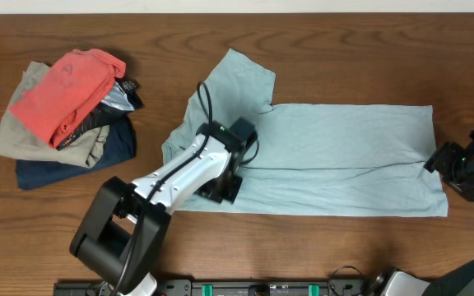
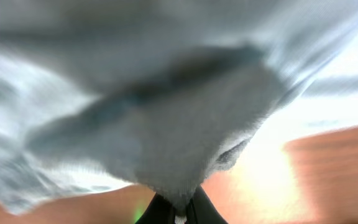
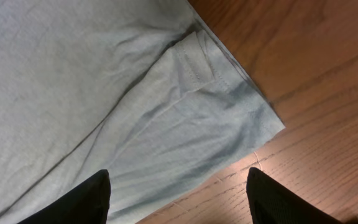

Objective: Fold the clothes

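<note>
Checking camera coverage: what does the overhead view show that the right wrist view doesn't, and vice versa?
Overhead only: the folded pile at far left and the left gripper down on the blue shirt. Right wrist only: hem stitching at the shirt's corner, and that the right gripper is open. Both: the shirt lying on the wooden table.
</note>
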Robot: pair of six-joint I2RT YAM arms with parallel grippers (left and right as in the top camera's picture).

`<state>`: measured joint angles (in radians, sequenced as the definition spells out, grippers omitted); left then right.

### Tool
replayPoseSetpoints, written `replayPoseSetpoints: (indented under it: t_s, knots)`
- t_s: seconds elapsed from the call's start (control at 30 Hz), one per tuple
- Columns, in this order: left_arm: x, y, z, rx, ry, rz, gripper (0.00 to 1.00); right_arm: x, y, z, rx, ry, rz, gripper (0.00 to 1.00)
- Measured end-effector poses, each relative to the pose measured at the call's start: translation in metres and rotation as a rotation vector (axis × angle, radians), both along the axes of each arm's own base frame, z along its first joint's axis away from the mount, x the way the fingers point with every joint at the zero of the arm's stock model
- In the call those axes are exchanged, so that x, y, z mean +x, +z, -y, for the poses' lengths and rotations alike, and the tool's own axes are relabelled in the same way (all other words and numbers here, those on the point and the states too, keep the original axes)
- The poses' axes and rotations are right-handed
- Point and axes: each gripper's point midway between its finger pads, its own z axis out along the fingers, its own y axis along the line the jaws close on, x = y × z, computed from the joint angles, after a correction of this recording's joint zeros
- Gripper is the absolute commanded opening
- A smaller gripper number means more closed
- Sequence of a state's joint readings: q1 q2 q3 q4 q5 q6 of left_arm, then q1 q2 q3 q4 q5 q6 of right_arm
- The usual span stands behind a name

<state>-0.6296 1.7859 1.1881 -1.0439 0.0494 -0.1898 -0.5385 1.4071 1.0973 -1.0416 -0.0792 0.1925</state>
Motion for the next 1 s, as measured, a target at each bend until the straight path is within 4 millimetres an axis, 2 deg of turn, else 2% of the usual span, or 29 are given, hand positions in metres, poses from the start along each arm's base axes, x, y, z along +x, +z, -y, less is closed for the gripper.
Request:
replayPoseSetpoints:
  t_s: [0.03, 0.07, 0.1, 0.13, 0.37, 0.47, 0.5, 0.57, 0.7, 0.73, 0.83, 0.9, 1.0]
  knots:
    - [0.008, 0.004, 0.005, -0.014, -0.001, 0.028, 0.17, 0.000, 0.000, 0.000, 0.000, 0.000, 0.000, 0.68]
    - [0.017, 0.007, 0.011, -0.034, -0.004, 0.058, 0.36, 0.000, 0.000, 0.000, 0.000, 0.000, 0.000, 0.68]
    - [0.021, 0.010, 0.014, -0.049, -0.007, 0.072, 0.47, 0.000, 0.000, 0.000, -0.001, 0.000, 0.000, 0.69]
    - [0.023, 0.012, 0.018, -0.063, -0.002, 0.078, 0.51, 0.000, 0.000, 0.000, -0.001, 0.000, 0.000, 0.69]
    - [0.019, 0.013, 0.022, -0.094, 0.007, 0.048, 0.51, 0.002, 0.001, 0.001, -0.006, 0.000, 0.009, 0.70]
    - [0.028, 0.016, 0.017, -0.099, 0.037, 0.063, 0.51, 0.002, 0.001, 0.002, -0.006, 0.000, 0.010, 0.71]
    - [0.035, 0.019, 0.014, -0.102, 0.052, 0.077, 0.55, 0.002, 0.001, 0.002, -0.006, 0.000, 0.010, 0.71]
    - [0.057, 0.031, 0.009, -0.119, 0.092, 0.130, 0.57, 0.003, 0.001, 0.002, -0.007, 0.000, 0.011, 0.71]
    - [0.127, 0.067, -0.003, -0.208, 0.203, 0.325, 0.63, 0.003, 0.001, 0.002, -0.007, 0.000, 0.011, 0.72]
    - [0.147, 0.077, -0.010, -0.234, 0.234, 0.385, 0.67, 0.003, 0.001, 0.002, -0.007, 0.000, 0.011, 0.72]
    - [0.191, 0.100, -0.027, -0.299, 0.281, 0.529, 0.72, 0.003, 0.001, 0.002, -0.007, 0.000, 0.011, 0.73]
    - [0.214, 0.112, -0.037, -0.344, 0.303, 0.610, 0.74, 0.003, 0.001, 0.002, -0.007, 0.000, 0.012, 0.73]
    - [0.237, 0.123, -0.043, -0.392, 0.306, 0.696, 0.74, 0.003, 0.001, 0.001, -0.002, 0.001, 0.015, 0.74]
